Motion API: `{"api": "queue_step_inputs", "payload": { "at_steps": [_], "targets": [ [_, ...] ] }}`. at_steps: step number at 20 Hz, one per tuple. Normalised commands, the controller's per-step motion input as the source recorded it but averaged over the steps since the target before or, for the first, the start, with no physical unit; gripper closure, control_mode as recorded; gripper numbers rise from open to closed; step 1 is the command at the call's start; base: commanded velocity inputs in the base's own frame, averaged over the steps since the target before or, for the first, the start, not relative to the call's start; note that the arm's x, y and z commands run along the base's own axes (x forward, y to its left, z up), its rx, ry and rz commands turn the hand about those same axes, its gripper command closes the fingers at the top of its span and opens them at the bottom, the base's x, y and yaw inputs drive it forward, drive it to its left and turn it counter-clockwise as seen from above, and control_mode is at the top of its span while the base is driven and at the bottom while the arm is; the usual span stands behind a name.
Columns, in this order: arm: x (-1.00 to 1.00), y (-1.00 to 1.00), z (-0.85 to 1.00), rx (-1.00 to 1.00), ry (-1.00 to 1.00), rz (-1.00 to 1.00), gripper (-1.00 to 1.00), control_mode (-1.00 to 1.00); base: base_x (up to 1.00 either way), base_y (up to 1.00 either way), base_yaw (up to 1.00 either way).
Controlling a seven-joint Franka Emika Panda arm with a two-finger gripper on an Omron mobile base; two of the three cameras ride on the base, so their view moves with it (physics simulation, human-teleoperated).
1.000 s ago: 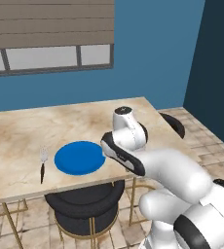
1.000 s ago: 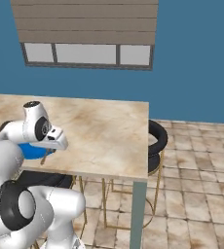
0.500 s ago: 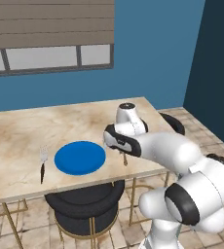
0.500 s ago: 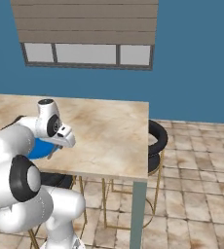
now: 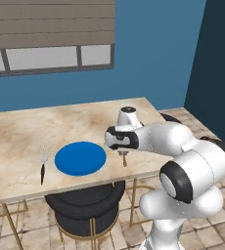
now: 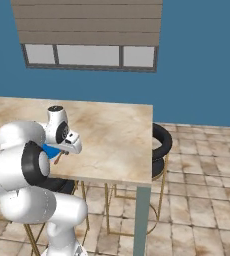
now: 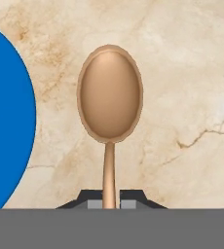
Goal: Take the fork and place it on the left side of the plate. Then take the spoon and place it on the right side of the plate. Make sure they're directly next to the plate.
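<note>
Hand [image 7: 109, 199] pinches spoon [image 7: 110, 97] by its handle, hovering just right of plate [image 5: 80, 158] for placement near bench [image 5: 16, 132] front edge; fork [image 5: 43, 163] already lies left of plate.

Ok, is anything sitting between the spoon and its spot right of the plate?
Nothing visible. The gripper holds the spoon over bare table, just right of the plate.

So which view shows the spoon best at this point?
The hand view: the spoon lies bowl up, handle running down into the shut pincer, beside the plate. The left base view shows a sliver of handle below the wrist; the right base view, a small brown bit.
</note>
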Motion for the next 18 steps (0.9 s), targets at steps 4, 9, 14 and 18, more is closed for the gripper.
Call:
{"api": "queue_step_inputs", "payload": {
  "at_steps": [4,9,14,18],
  "targets": [
    [0.19,0.00,-0.31,0.00,0.00,0.00,1.00,-1.00,0.00,0.00,0.00],
    [0.13,0.00,-0.28,0.00,0.00,0.00,1.00,-1.00,0.00,0.00,0.00],
    [0.11,0.02,-0.21,0.00,0.00,0.00,1.00,-1.00,0.00,0.00,0.00],
    [0.13,0.06,-0.19,0.01,0.00,0.00,1.00,-1.00,0.00,0.00,0.00]
  ]
}}
